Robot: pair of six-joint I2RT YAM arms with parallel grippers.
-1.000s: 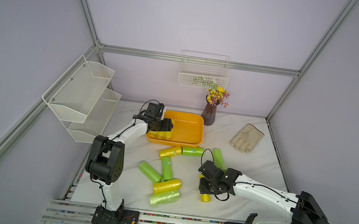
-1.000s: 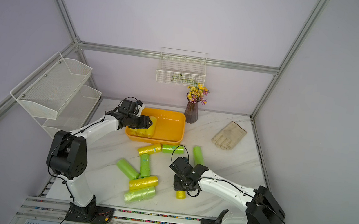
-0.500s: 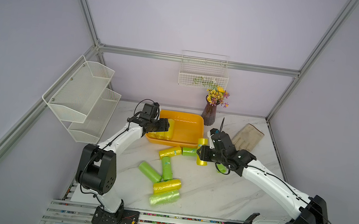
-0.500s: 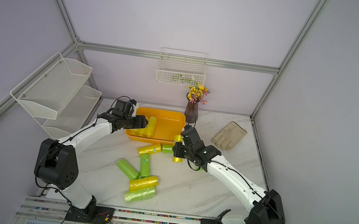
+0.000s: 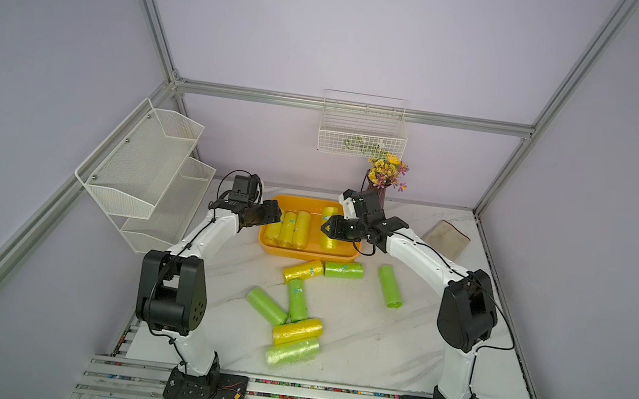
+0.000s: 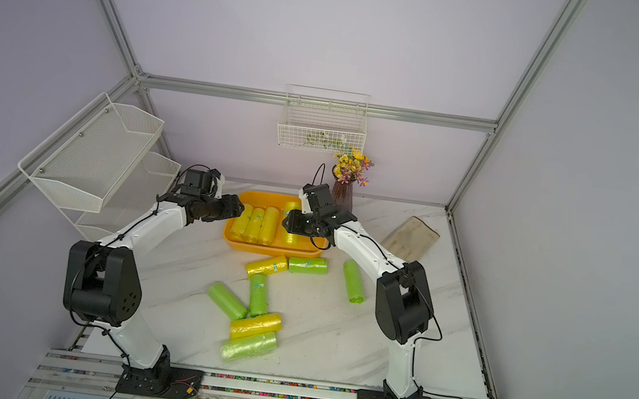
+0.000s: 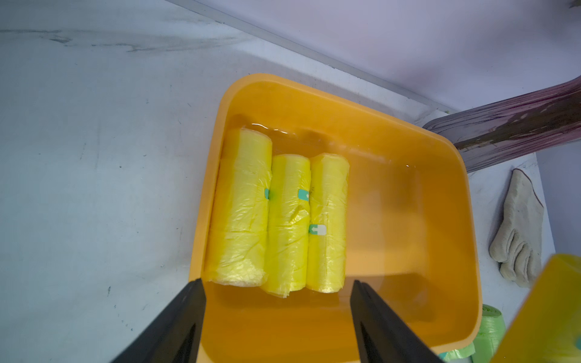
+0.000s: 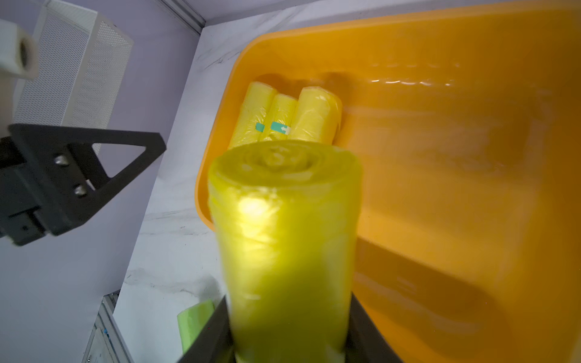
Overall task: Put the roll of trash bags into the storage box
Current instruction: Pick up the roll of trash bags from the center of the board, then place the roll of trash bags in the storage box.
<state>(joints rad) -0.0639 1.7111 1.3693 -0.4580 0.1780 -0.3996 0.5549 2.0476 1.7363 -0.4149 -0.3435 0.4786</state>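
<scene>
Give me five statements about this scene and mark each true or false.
1. The box holds three yellow rolls side by side. True.
2. The right gripper is empty. False: it is shut on a yellow roll at the box.
3. The left gripper grips a green roll. False: it is open and empty.
4. A glove lies on the table. True.
5. Every roll on the table is green. False: two yellow ones lie there too.
</scene>
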